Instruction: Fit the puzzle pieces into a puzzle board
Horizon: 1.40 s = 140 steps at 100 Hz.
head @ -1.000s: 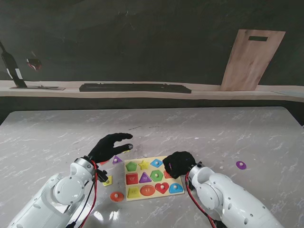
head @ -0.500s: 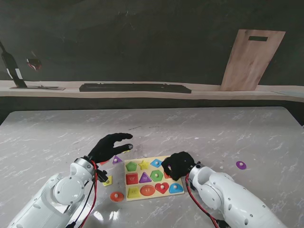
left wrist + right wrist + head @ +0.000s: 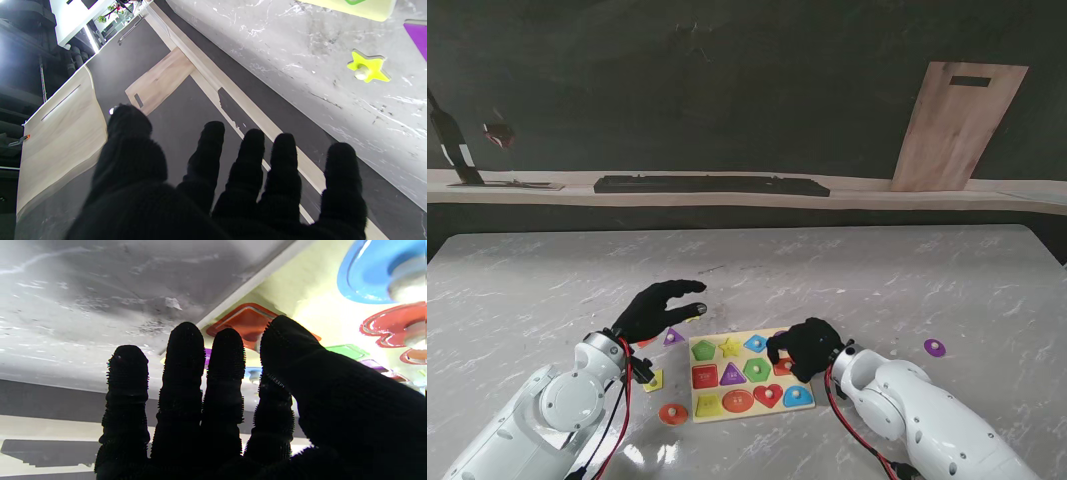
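The pale yellow puzzle board [image 3: 757,412] lies near me, with several coloured pieces seated in it. My right hand [image 3: 805,345] hovers low over its right edge, fingers partly closed and holding nothing. In the right wrist view the thumb lies across an orange-red piece [image 3: 243,320], and a bit of purple shows between the fingers. My left hand [image 3: 662,305] floats open, left of and beyond the board. A loose yellow star [image 3: 367,68] and a purple triangle [image 3: 672,337] lie on the table by it.
More loose pieces lie around the board: a yellow one [image 3: 655,380] and an orange-red round one [image 3: 673,413] at the left, a purple one [image 3: 935,347] off to the right. A ledge with a dark tray [image 3: 712,185] and a leaning wooden board [image 3: 957,125] stands behind the table.
My right hand has opened only slightly, its fingers still bent, and shifted slightly right over the board's edge. The left hand has not moved.
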### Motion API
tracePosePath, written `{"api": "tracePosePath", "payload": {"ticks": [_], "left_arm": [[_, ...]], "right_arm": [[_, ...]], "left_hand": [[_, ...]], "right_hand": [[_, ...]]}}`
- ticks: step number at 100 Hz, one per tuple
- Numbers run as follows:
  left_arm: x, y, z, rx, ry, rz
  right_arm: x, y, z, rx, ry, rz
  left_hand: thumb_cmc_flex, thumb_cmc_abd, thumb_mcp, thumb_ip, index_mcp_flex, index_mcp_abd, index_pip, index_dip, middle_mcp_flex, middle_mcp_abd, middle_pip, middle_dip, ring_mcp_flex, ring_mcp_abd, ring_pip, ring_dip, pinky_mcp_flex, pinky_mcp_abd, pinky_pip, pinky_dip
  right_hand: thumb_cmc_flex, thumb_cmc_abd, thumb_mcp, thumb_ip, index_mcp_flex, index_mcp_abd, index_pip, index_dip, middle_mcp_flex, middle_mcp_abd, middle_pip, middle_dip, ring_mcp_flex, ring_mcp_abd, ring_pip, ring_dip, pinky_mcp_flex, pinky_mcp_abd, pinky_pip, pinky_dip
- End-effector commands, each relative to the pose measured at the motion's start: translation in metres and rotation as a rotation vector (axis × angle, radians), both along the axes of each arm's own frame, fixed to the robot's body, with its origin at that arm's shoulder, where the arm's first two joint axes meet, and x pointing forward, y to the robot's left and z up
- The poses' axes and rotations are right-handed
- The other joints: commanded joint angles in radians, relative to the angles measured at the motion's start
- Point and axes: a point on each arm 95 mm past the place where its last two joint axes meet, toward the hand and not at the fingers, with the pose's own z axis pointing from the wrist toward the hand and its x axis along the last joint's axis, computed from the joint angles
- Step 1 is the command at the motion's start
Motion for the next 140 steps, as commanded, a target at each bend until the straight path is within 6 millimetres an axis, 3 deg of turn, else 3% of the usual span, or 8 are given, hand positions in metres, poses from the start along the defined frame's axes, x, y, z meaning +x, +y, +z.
{"api": "tracePosePath", "payload": {"ticks": [1,17,32,59,91,101,117,140], "left_arm": [[-0.001,0.000,0.000,-0.004,-0.001,0.000],[0.000,0.000,0.000,-0.004,0.000,-0.001],[-0.001,0.000,0.000,-0.003,-0.001,-0.001],[0.000,0.000,0.000,-0.004,0.002,-0.002],[0.001,-0.003,-0.001,-0.002,0.013,-0.004],[0.002,-0.005,-0.002,-0.003,0.017,-0.006],[0.003,-0.007,-0.002,-0.006,0.022,-0.009],[0.004,-0.009,-0.003,-0.004,0.032,-0.018]], "right_arm": [[-0.007,-0.006,-0.007,-0.025,0.008,0.005],[-0.010,-0.014,-0.002,-0.019,-0.016,-0.012],[-0.012,-0.026,0.013,0.034,-0.065,-0.054],[0.000,-0.086,0.046,-0.129,-0.189,-0.114],[0.014,-0.161,0.045,-0.369,-0.138,-0.295],[0.013,-0.173,0.042,-0.393,-0.119,-0.404],[0.013,-0.186,0.038,-0.393,-0.074,-0.551],[0.018,-0.203,0.033,-0.396,-0.041,-0.685]], "left_hand": [[-0.008,0.030,-0.009,0.033,0.020,-0.021,-0.004,0.010,0.011,-0.002,-0.001,0.008,0.014,0.007,0.022,0.019,-0.012,-0.166,0.017,-0.001],[-0.008,0.030,-0.009,0.033,0.021,-0.021,-0.004,0.010,0.011,-0.004,-0.001,0.009,0.013,0.008,0.022,0.019,-0.012,-0.166,0.016,-0.002],[-0.008,0.030,-0.009,0.033,0.022,-0.021,-0.004,0.010,0.011,-0.002,-0.001,0.009,0.013,0.009,0.021,0.019,-0.012,-0.165,0.017,-0.002],[-0.007,0.031,-0.009,0.033,0.021,-0.021,-0.005,0.010,0.011,-0.003,-0.001,0.009,0.014,0.008,0.021,0.019,-0.012,-0.167,0.017,-0.002],[-0.008,0.031,-0.009,0.033,0.019,-0.021,-0.004,0.011,0.009,-0.006,0.000,0.009,0.013,0.006,0.022,0.020,-0.012,-0.167,0.017,-0.002],[-0.008,0.032,-0.009,0.033,0.020,-0.021,-0.004,0.011,0.009,-0.004,0.000,0.009,0.013,0.007,0.022,0.020,-0.012,-0.167,0.017,-0.001],[-0.008,0.032,-0.010,0.033,0.020,-0.022,-0.004,0.010,0.010,-0.005,0.000,0.009,0.013,0.006,0.022,0.019,-0.011,-0.167,0.018,-0.001],[-0.008,0.031,-0.009,0.033,0.021,-0.022,-0.003,0.010,0.011,-0.003,0.000,0.009,0.013,0.007,0.023,0.020,-0.012,-0.167,0.018,-0.001]], "right_hand": [[-0.006,-0.037,0.015,0.013,-0.059,0.000,-0.023,0.023,-0.028,0.004,0.007,-0.001,-0.021,-0.019,0.027,0.010,-0.012,0.001,0.003,0.020],[-0.105,-0.022,0.021,0.043,-0.139,0.017,-0.055,0.038,-0.067,-0.002,0.041,0.008,-0.028,-0.021,0.033,0.012,-0.014,-0.001,0.001,0.023],[-0.207,0.042,-0.008,0.164,-0.155,0.038,-0.062,0.044,-0.098,-0.003,0.062,0.050,-0.039,-0.018,0.039,0.016,-0.024,-0.003,-0.004,0.028],[-0.255,0.083,-0.048,0.167,-0.090,0.081,-0.030,0.071,-0.196,0.013,0.061,0.072,-0.085,-0.026,0.035,0.019,-0.045,-0.007,-0.011,0.033],[-0.289,0.129,-0.072,0.160,0.050,0.094,0.063,0.142,-0.164,0.019,0.083,0.086,-0.058,-0.019,0.065,0.030,-0.018,0.001,0.000,0.043],[-0.331,0.191,-0.137,0.110,0.134,0.107,0.097,0.106,-0.104,0.047,0.102,0.088,-0.022,0.014,0.114,0.053,0.007,0.029,0.028,0.053],[-0.383,0.242,-0.185,0.190,0.212,0.158,0.048,0.212,-0.066,0.087,0.104,0.080,-0.006,0.058,0.143,0.077,0.012,0.066,0.055,0.072],[-0.378,0.251,-0.201,0.172,0.269,0.153,0.030,0.212,-0.030,0.096,0.103,0.075,0.013,0.081,0.163,0.085,0.023,0.088,0.079,0.085]]}}
